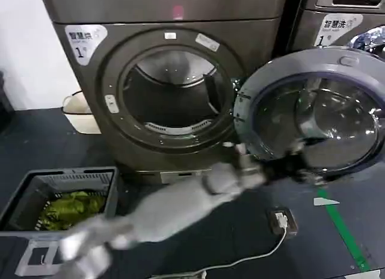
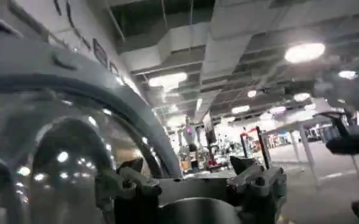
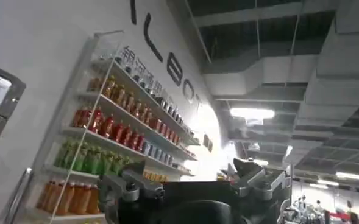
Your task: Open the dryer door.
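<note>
From my head camera I see the dryer door (image 1: 313,110) swung wide open to the right of its machine (image 1: 168,80), grey inner face toward me, hiding most of the second machine (image 1: 343,20) behind it. The drum (image 1: 174,95) looks bare inside. A grey basket (image 1: 60,198) on the floor at lower left holds green cloth (image 1: 72,208). My left arm (image 1: 174,207) reaches diagonally up to the door's lower edge; its left gripper (image 1: 283,165) is blurred there, and I cannot tell its fingers' state. A white cable (image 1: 240,261) trails across the floor.

From the left wrist I see the door's glass and rim close beside the gripper.

From the right wrist, the right gripper (image 3: 197,182) points at shelves of bottles (image 3: 118,134), fingers spread.
</note>
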Robot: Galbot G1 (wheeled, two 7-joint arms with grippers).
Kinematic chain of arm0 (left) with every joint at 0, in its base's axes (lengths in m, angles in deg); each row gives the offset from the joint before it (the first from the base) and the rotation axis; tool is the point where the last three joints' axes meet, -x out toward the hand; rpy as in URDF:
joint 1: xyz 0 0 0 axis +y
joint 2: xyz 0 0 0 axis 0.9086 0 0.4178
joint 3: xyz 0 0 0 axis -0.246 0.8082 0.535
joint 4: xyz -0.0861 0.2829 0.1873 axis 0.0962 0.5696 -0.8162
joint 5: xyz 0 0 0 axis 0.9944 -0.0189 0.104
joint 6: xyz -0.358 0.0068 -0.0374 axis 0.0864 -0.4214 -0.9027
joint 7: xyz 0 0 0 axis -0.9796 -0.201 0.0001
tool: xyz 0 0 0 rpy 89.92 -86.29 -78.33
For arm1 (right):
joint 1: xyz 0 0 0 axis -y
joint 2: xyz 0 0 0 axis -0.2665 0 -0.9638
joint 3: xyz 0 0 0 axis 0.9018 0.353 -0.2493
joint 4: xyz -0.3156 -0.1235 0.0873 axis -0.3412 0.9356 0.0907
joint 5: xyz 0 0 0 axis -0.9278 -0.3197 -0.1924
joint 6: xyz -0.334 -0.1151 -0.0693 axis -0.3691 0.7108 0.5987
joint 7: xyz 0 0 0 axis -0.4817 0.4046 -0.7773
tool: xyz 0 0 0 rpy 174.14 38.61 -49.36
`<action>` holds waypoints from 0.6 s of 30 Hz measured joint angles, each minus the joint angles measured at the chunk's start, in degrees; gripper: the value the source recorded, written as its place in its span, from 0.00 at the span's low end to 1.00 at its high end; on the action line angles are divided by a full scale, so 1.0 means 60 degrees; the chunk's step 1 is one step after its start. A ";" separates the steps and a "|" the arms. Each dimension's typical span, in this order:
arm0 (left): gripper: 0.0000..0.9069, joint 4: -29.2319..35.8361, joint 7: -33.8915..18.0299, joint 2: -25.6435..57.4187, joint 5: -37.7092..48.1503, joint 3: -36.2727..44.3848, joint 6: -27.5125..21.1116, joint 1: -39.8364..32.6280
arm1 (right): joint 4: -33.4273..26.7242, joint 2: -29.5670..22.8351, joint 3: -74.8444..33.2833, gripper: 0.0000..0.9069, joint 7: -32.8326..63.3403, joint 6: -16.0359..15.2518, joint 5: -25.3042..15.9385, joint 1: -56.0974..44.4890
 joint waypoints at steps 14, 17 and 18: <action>1.00 0.2723 0.1333 0.6465 -0.2051 0.2108 -0.1185 -0.1522 | 0.0389 0.0142 -0.0326 1.00 -0.0192 -0.0181 -0.1553 0.0376; 1.00 0.3030 0.1407 0.7892 -0.2731 0.2294 -0.1746 -0.2027 | 0.0438 0.0203 -0.0451 1.00 -0.0146 -0.0182 -0.2032 0.0442; 1.00 0.3109 0.1380 0.8396 -0.3002 0.2317 -0.1954 -0.2131 | 0.0463 0.0226 -0.0501 1.00 -0.0147 -0.0182 -0.2184 0.0478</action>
